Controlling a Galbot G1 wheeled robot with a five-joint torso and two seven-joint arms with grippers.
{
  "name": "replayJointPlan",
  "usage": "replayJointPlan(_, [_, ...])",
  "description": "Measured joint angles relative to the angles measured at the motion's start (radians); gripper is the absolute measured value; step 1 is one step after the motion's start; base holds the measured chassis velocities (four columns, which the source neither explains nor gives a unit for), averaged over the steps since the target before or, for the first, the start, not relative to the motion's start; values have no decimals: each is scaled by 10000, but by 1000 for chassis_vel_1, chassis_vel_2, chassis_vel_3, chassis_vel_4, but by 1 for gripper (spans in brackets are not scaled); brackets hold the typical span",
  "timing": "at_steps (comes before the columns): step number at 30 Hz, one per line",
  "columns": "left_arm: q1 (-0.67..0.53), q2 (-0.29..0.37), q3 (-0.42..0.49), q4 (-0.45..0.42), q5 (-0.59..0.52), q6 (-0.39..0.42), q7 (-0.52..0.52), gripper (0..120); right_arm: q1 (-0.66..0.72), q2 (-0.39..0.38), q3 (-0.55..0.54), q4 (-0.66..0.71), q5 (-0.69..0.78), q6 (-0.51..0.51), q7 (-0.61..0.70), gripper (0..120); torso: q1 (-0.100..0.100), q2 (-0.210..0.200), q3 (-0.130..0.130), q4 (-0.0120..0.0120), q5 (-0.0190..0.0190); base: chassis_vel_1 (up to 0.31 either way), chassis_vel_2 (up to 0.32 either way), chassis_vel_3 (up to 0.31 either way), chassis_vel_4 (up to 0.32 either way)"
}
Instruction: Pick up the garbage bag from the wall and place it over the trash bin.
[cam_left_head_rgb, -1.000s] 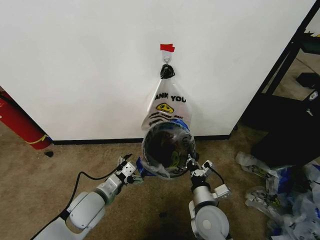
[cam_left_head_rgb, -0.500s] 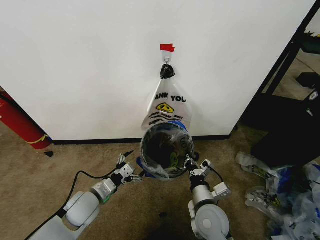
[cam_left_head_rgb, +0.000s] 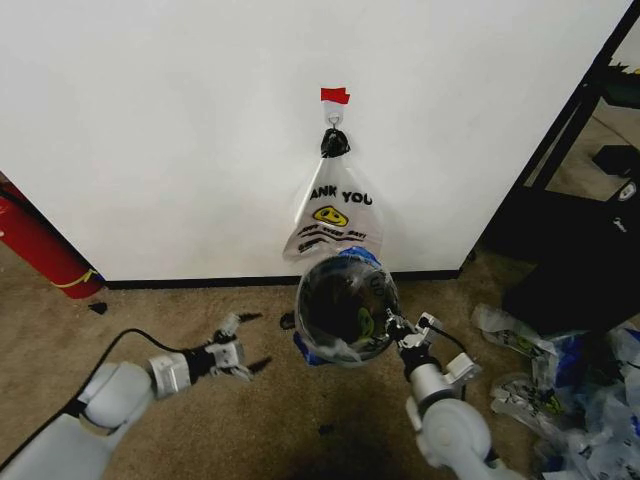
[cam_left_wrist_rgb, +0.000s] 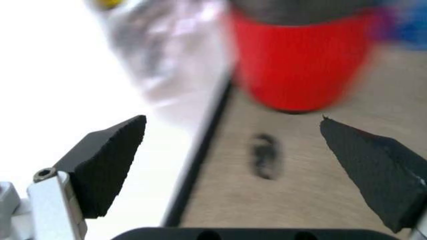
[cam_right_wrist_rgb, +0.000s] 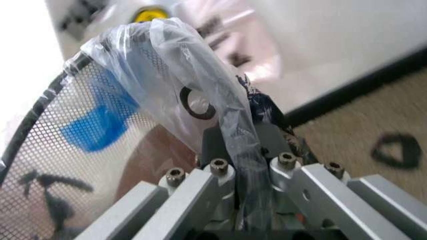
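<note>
The trash bin (cam_left_head_rgb: 345, 310), black mesh, stands before the wall (cam_left_head_rgb: 160, 130) with its mouth facing the head view. The see-through garbage bag (cam_left_head_rgb: 322, 350) with blue patches is draped over its rim. My right gripper (cam_left_head_rgb: 396, 328) is at the bin's right rim. In the right wrist view this gripper (cam_right_wrist_rgb: 243, 165) is shut on a fold of the garbage bag (cam_right_wrist_rgb: 167, 55) against the mesh (cam_right_wrist_rgb: 67, 150). My left gripper (cam_left_head_rgb: 232, 357) is open over the carpet, well left of the bin. Its wrist view shows its spread fingers (cam_left_wrist_rgb: 107, 165) and the bin's red base (cam_left_wrist_rgb: 297, 65) beyond them.
A white "THANK YOU" bag (cam_left_head_rgb: 335, 215) hangs from a hook under red tape (cam_left_head_rgb: 335, 95). A red cylinder (cam_left_head_rgb: 35, 245) leans at the left. Black shelving (cam_left_head_rgb: 570, 200) and a heap of plastic bags (cam_left_head_rgb: 570, 400) crowd the right. Bare carpet (cam_left_head_rgb: 150, 310) lies to the left.
My left gripper has left the bin's left rim and drawn back to the left. The bin and my right gripper have shifted a little to the right.
</note>
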Motion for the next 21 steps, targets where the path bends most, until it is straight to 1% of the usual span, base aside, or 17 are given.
replayJointPlan(2, [-206,87,161,-190,-1283,585,-958,100,117,-447,189,-317,-156,-141,-916,0,0,0,0,2,1,0,0,0,0])
replayJointPlan(3, [-306,165,314,-415,-2205,930,-1330,100,208,-663,291,-559,-290,-147,-1571,0,0,0,0,-1,2,0,0,0,0])
replayJointPlan(4, [-306,165,314,-415,-2205,930,-1330,100,208,-663,291,-559,-290,-147,-1571,0,0,0,0,-1,2,0,0,0,0])
replayJointPlan(6, [-377,358,581,-759,-3756,1231,-1653,100,398,-934,459,-1043,-640,-20,-2896,0,0,0,0,-6,4,0,0,0,0])
replayJointPlan(7, [-401,490,730,-977,-4636,1294,-1578,100,583,-1116,596,-1451,-999,130,-3923,0,0,0,0,-3,7,0,0,0,0])
replayJointPlan(8, [-448,591,853,-1191,-5188,1296,-1342,100,837,-1293,698,-1863,-1350,271,-4961,0,0,0,0,-1,6,0,0,0,0])
replayJointPlan(11, [-526,656,1080,-1707,-5551,1479,-1110,100,1301,-1487,806,-2442,-1752,593,-6643,0,0,0,0,0,3,0,0,0,0])
replayJointPlan(12, [-526,656,1080,-1707,-5551,1479,-1110,100,1301,-1487,806,-2442,-1752,593,-6643,0,0,0,0,0,3,0,0,0,0])
replayJointPlan(16, [-559,504,1230,-2188,-5791,2021,-1143,100,1524,-1450,1105,-2825,-2520,992,-8425,0,0,0,0,-2,0,0,0,0,0])
replayJointPlan(19, [-557,487,1265,-2294,-5834,2212,-1038,100,1606,-1390,1188,-2936,-2927,1303,-9173,0,0,0,0,-1,3,0,0,0,0])
replayJointPlan(21, [-557,500,1264,-2300,-5836,2253,-919,100,1644,-1374,1216,-2963,-3129,1405,-9310,0,0,0,0,0,1,0,0,0,0])
